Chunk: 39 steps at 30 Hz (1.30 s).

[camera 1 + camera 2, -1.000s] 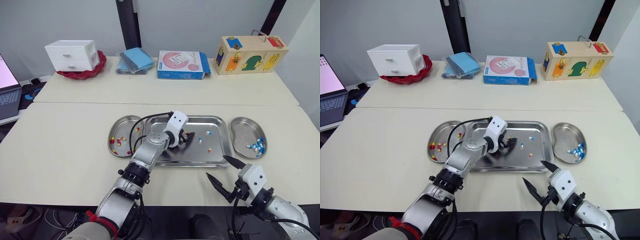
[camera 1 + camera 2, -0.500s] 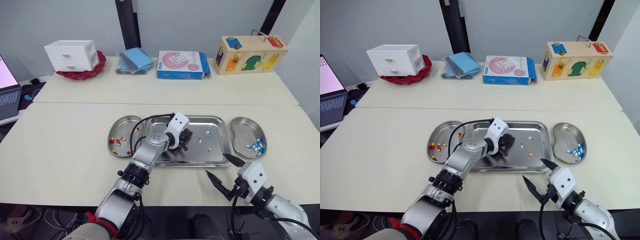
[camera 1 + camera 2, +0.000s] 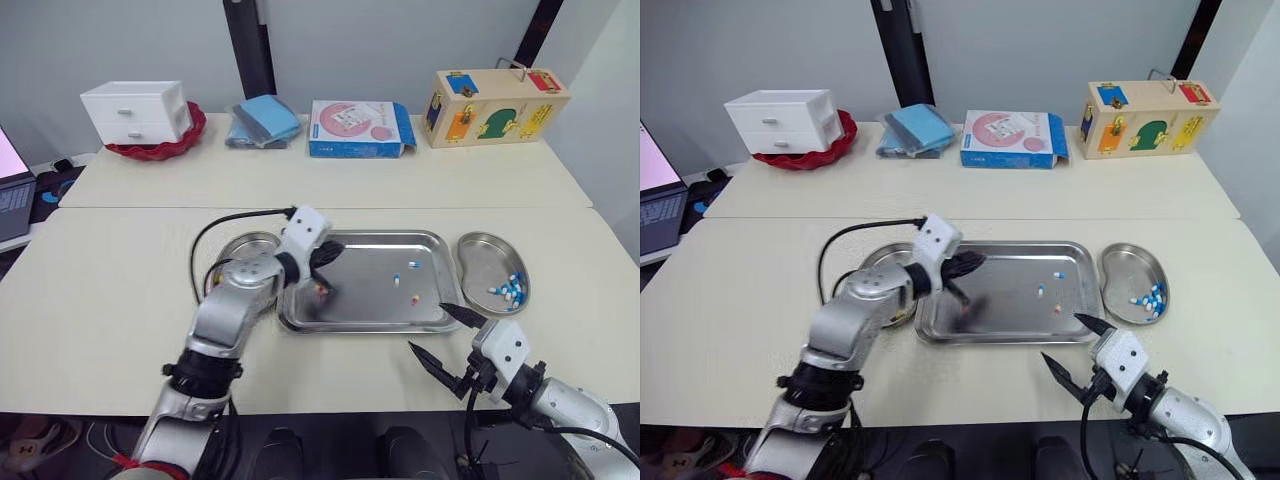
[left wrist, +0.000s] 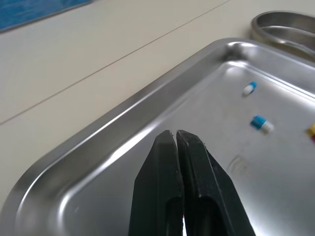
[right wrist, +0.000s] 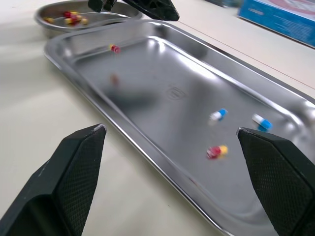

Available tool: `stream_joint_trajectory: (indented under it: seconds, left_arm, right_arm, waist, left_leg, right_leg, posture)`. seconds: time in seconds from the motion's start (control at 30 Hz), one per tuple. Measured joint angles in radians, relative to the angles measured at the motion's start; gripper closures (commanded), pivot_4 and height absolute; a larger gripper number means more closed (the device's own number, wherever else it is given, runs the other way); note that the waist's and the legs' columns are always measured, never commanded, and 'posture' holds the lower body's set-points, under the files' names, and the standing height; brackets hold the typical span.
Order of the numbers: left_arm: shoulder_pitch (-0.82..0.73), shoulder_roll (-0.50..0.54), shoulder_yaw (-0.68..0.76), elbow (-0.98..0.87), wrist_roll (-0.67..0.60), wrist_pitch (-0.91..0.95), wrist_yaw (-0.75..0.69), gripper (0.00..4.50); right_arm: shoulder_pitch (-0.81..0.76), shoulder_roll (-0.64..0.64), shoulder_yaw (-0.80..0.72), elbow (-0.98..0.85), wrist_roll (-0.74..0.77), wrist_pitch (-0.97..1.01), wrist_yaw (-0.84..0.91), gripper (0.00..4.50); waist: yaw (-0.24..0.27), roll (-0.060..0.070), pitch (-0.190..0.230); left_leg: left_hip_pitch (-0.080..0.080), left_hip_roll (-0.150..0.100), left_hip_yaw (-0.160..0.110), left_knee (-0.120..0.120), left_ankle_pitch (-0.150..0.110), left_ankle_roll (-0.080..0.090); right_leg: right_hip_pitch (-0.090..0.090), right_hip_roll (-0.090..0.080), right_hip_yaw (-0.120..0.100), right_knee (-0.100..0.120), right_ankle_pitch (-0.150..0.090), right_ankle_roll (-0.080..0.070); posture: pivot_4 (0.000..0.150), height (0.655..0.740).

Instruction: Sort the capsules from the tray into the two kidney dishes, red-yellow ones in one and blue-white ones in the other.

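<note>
the left gripper (image 4: 175, 133) hung over the tray's (image 3: 375, 305) left end, fingers (image 4: 193, 148) pressed together, a red-yellow capsule (image 3: 320, 290) just beneath. two blue-white capsules (image 3: 416, 265) lay further right. the right gripper (image 3: 426, 326) hovered by the bench's (image 3: 100, 300) front edge, fingers (image 5: 78, 162) spread.

1. We're looking at a plain grey wall (image 3: 120, 40) at the back, with a black upright post (image 3: 248, 45) running up it.
2. Two cream desks meet along a straight seam: the near desk (image 3: 100, 300) and the far desk (image 3: 300, 175).
3. Along the far desk we've got a white drawer unit (image 3: 135, 110) sitting in a red dish (image 3: 190, 125), folded blue cloths (image 3: 262, 120), a blue-and-pink box (image 3: 358, 128) and a wooden activity box (image 3: 495, 93).
4. Off at the left edge, there's a laptop (image 3: 12, 185).
</note>
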Motion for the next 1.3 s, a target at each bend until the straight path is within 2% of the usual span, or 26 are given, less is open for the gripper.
stream_joint_trajectory:
  seconds: [0.17,0.33,0.53,0.77,0.87,0.97,1.1,1.3]
  left_arm:
    - [0.069,0.068,0.167,-0.133,-0.064,0.139,0.042,4.47]
    - [0.137,0.106,0.243,-0.16,-0.117,0.151,0.037,4.47]
    - [0.179,0.168,0.246,-0.161,-0.179,0.076,-0.051,4.47]
    - [0.216,0.301,0.158,-0.131,-0.204,-0.111,-0.258,4.47]
    - [0.201,0.343,0.141,-0.078,-0.204,-0.184,-0.335,3.9]
    - [0.168,0.428,0.088,-0.012,-0.19,-0.288,-0.475,2.97]
    - [0.087,0.482,-0.024,0.078,-0.121,-0.476,-0.647,1.63]
    - [-0.111,0.467,-0.181,0.261,0.008,-0.715,-0.822,1.63]
  right_arm:
    - [-0.126,-0.051,0.069,0.009,0.024,0.003,0.113,0.0]
    - [-0.219,-0.054,0.102,0.023,0.049,0.011,0.162,0.0]
    - [-0.222,-0.054,0.111,0.03,0.05,0.024,0.167,0.0]
    - [-0.207,-0.054,0.11,0.03,0.051,0.033,0.16,0.0]
    - [-0.197,-0.054,0.105,0.03,0.056,0.034,0.16,0.0]
    - [-0.183,-0.055,0.098,0.029,0.06,0.04,0.159,0.0]
    - [-0.181,-0.058,0.094,0.028,0.069,0.047,0.159,0.0]
    - [-0.182,-0.078,0.091,0.001,0.092,0.085,0.161,0.0]
  waist:
    - [0.0,-0.002,0.001]
    - [0.003,-0.005,0.004]
    - [0.002,-0.006,0.005]
    - [0.001,-0.006,0.008]
    - [0.0,-0.006,0.009]
    - [0.0,-0.006,0.011]
    - [0.004,-0.006,0.011]
    - [0.004,-0.006,0.012]
  left_leg:
    - [0.0,0.0,0.0,0.0,0.0,0.0]
    - [0.0,0.0,0.0,0.0,0.0,0.0]
    - [0.0,0.0,0.0,0.0,0.0,0.0]
    - [0.0,0.0,0.0,0.0,0.0,0.0]
    - [0.0,0.0,0.0,0.0,0.0,0.0]
    - [-0.001,0.0,0.0,0.0,0.0,0.0]
    - [-0.003,0.0,0.0,0.0,0.0,0.0]
    - [-0.011,0.0,0.0,0.001,0.0,0.0]
  right_leg:
    - [0.0,0.0,0.0,0.0,0.0,0.0]
    - [0.001,0.0,0.0,0.0,0.0,0.0]
    - [0.0,0.0,0.0,0.0,0.0,0.0]
    - [0.0,0.0,0.0,0.0,0.0,0.0]
    - [0.0,0.0,0.0,0.0,0.0,-0.001]
    - [-0.002,0.0,0.0,0.0,0.0,-0.001]
    - [-0.003,0.0,0.0,0.0,0.0,-0.001]
    - [-0.011,0.001,0.0,0.001,0.0,-0.001]
  posture:
    - [0.15,0.7078]
    - [0.15,0.7078]
    - [0.15,0.7078]
    - [0.15,0.7078]
    - [0.15,0.7078]
    - [0.15,0.7078]
    - [0.15,0.7078]
    - [0.15,0.7078]
